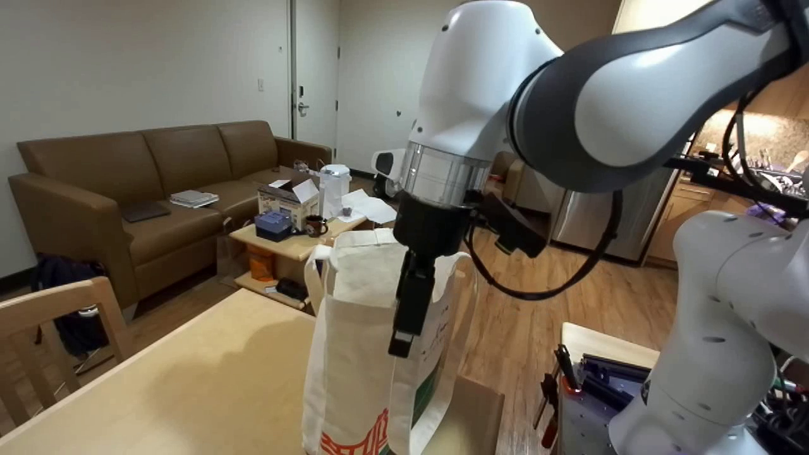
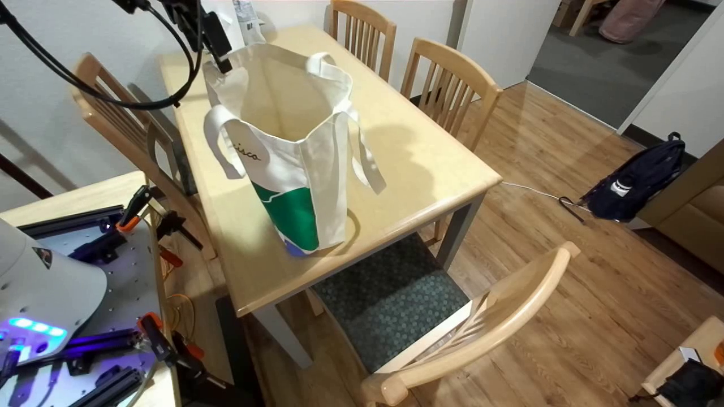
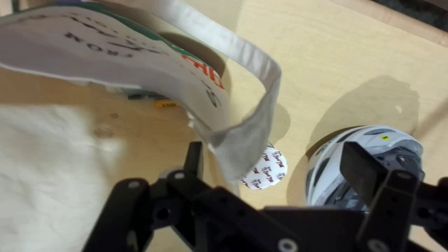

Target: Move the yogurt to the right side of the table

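White canvas tote bag [image 2: 325,186] stands upright toward the near end of the table [image 2: 452,175] in an exterior view. The gripper [image 3: 276,164] points down near the bag's far left rim in that view; its fingers [image 3: 360,168] are spread wide. A bag strap [image 3: 243,147] shows between them in the wrist view; contact cannot be determined. The yogurt [image 3: 268,169], seen as a round white lid with red print, rests on the table, bag to the left and helmet [image 3: 327,175] to the right in the wrist view. The strap hides part of the lid
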`<action>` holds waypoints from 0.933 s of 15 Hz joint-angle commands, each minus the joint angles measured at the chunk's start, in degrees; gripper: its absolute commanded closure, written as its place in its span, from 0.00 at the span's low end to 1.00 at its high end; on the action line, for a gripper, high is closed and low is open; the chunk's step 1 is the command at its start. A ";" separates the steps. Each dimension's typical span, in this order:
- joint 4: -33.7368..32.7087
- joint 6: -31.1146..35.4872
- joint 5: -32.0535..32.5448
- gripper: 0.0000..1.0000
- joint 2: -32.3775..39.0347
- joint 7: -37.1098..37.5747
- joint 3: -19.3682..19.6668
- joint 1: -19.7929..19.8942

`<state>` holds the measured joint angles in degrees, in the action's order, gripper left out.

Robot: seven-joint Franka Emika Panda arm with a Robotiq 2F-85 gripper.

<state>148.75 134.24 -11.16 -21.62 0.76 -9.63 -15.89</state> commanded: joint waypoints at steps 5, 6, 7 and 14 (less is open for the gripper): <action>-8.24 -13.36 17.11 0.00 -1.31 3.12 -2.25 5.92; -9.78 -14.01 18.00 0.00 -0.82 2.42 -2.30 5.60; -11.29 -14.61 18.70 0.00 -0.35 1.86 -2.40 5.32; -19.19 -6.34 17.15 0.00 7.49 -13.26 -2.50 0.27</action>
<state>133.19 124.43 6.36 -19.58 -6.24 -12.03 -14.17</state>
